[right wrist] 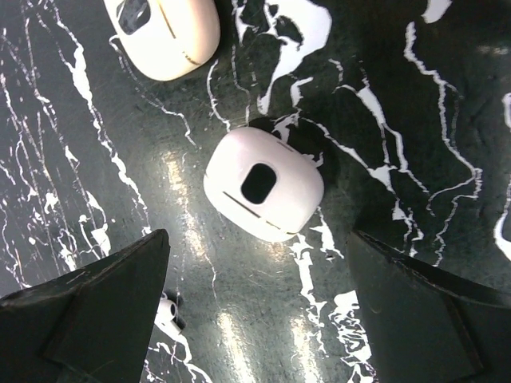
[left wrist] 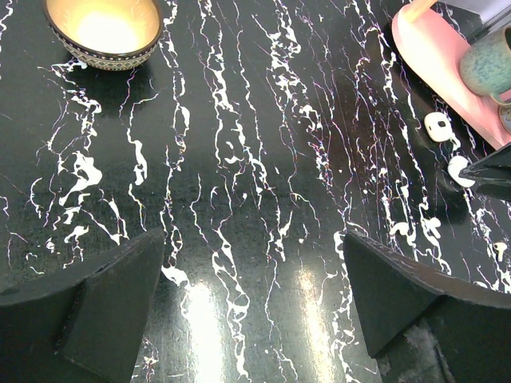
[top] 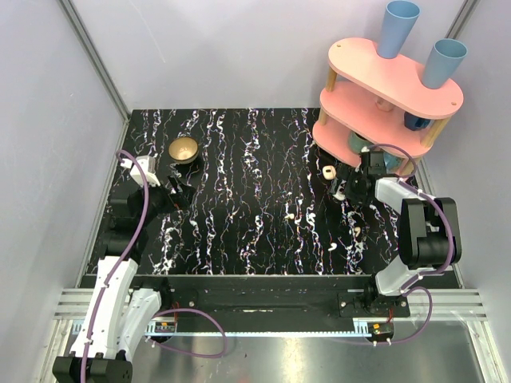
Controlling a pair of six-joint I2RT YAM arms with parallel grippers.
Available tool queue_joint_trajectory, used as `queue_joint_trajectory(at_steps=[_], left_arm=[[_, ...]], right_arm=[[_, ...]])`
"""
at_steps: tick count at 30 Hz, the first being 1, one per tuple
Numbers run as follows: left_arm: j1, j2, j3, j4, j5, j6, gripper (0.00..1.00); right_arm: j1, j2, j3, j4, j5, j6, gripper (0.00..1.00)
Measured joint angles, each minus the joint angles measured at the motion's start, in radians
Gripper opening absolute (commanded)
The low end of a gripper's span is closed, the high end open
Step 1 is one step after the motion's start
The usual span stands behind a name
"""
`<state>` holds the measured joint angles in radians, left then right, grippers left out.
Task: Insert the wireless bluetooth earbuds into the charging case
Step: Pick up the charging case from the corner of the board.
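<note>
Two closed charging cases lie on the black marbled table near the pink shelf: a cream case and a white case with a dark oval mark. My right gripper hovers open just above and in front of the white case, empty. One white earbud lies by its left finger, partly hidden. Three more earbuds lie loose on the table: a cream one, another and a white one. My left gripper is open and empty over bare table at the left.
A small gold bowl stands at the back left, just beyond my left gripper. A pink three-tier shelf with blue cups and mugs stands at the back right, close behind my right gripper. Grey walls enclose the table.
</note>
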<state>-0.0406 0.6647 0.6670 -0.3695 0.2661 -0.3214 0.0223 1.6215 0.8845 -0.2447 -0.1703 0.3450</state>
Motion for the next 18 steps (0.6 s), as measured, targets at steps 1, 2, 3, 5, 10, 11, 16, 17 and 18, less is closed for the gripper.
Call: queue_joint_trajectory(at_steps=[1, 2, 3, 5, 10, 11, 16, 17, 18], left_arm=[[0.0, 0.0, 0.0, 0.0, -0.001, 0.0, 0.99], [0.0, 0.0, 0.0, 0.0, -0.001, 0.0, 0.99], [0.001, 0.0, 0.0, 0.0, -0.001, 0.0, 0.99], [0.004, 0.0, 0.0, 0.0, -0.001, 0.0, 0.99], [0.01, 0.0, 0.0, 0.0, -0.001, 0.0, 0.99], [0.01, 0.0, 0.0, 0.0, -0.001, 0.0, 0.99], [0.013, 0.0, 0.0, 0.0, -0.001, 0.0, 0.99], [0.014, 0.0, 0.0, 0.0, -0.001, 0.0, 0.99], [0.015, 0.0, 0.0, 0.0, -0.001, -0.001, 0.99]], right_arm=[[0.003, 0.0, 0.0, 0.0, -0.002, -0.001, 1.0], [0.008, 0.0, 0.0, 0.0, -0.007, -0.002, 1.0], [0.011, 0.0, 0.0, 0.0, -0.009, -0.002, 1.0], [0.018, 0.0, 0.0, 0.001, -0.013, -0.001, 1.0], [0.05, 0.011, 0.0, 0.01, -0.012, -0.002, 1.0], [0.058, 0.013, 0.0, 0.016, -0.011, -0.002, 1.0], [0.096, 0.016, 0.0, 0.031, -0.009, -0.003, 1.0], [0.102, 0.016, 0.0, 0.031, -0.007, -0.005, 1.0], [0.107, 0.016, 0.0, 0.031, -0.007, -0.006, 1.0]])
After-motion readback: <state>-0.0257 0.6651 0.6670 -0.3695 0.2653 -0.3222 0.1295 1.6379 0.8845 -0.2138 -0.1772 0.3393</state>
